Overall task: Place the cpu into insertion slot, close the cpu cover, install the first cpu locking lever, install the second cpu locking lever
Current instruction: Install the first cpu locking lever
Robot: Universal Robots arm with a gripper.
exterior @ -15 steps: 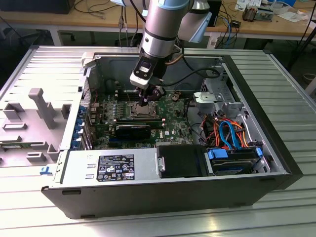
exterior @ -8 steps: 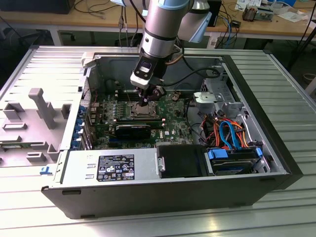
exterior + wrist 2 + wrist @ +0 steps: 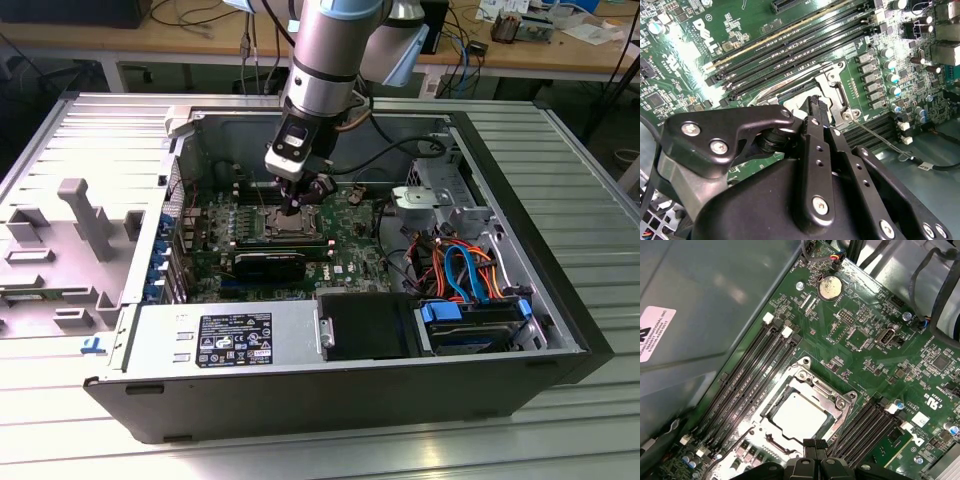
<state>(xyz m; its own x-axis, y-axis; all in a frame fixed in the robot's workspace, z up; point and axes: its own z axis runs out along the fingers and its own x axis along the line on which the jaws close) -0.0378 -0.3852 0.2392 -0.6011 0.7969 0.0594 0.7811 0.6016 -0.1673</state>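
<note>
First wrist view | cpu (image 3: 799, 416) silvery, square, under cpu cover (image 3: 825, 396) | fingers (image 3: 810, 445) closed, empty

Over the socket: the gripper (image 3: 296, 207) and its arm hang right above the insertion slot (image 3: 283, 228), closing the way straight down.
Lower frame: the power supply (image 3: 225, 338) walls that side.
Exterior view's right: the cables (image 3: 460, 268) crowd the case.
Free room: the green board (image 3: 355, 250) between slot and cables.

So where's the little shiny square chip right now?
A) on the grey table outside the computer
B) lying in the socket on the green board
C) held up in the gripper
B: in the first wrist view the cpu lies flat in the insertion slot, with the gripper near its edge.
</note>
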